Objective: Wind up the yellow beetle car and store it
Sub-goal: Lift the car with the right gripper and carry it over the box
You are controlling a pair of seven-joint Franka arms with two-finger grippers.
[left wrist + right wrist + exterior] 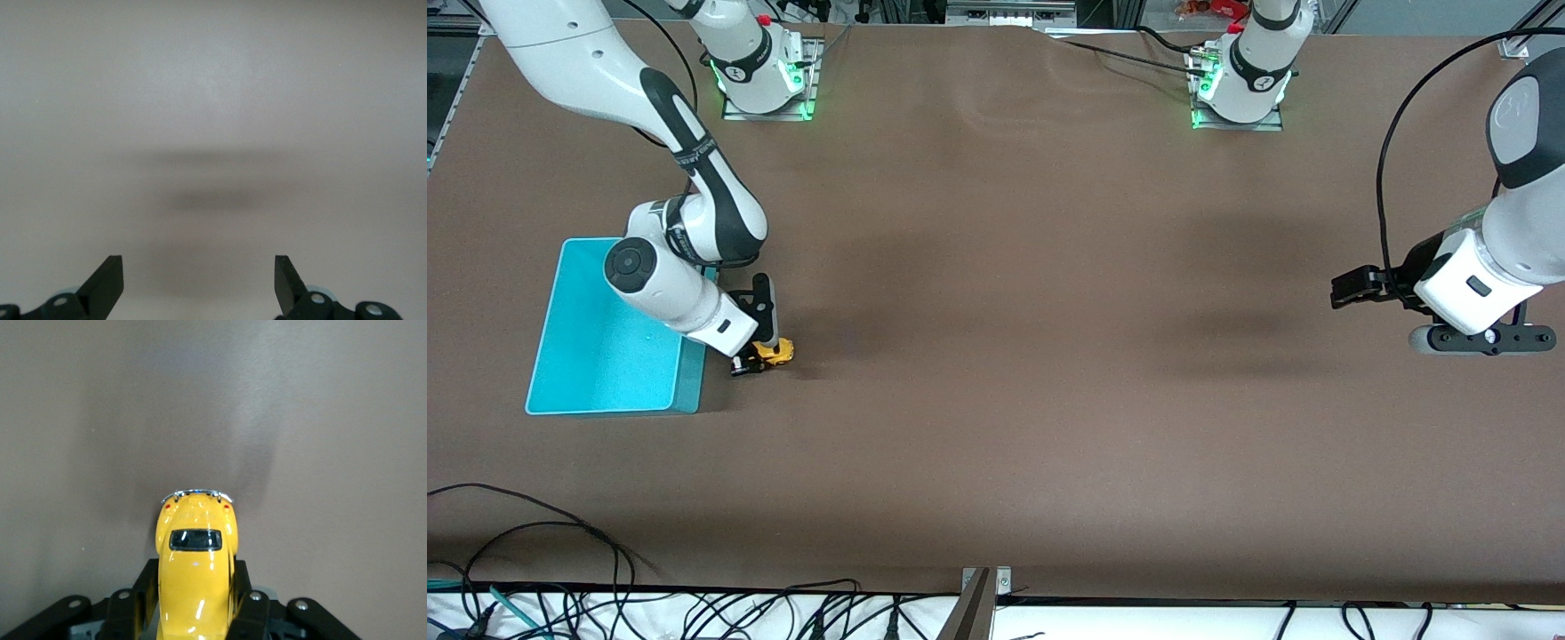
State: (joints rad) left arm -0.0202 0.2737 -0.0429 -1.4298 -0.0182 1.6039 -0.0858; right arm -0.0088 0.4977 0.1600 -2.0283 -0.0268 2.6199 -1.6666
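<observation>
Your yellow beetle car (775, 353) sat on the worktop (1049, 400) just beside the turquoise bin (596, 356), pinched at its sides by the right hand (763, 356). It looked tiny, light, hard and shiny-slippery, so side grips suited it. Left hand (199, 280) waited, spread wide

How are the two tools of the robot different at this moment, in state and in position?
The right tool is shut on the yellow beetle car, while the left tool stands open and holds nothing. The right tool is low at the table beside the turquoise bin; the left tool waits over bare table at the left arm's end. Both have two dark fingers.
</observation>
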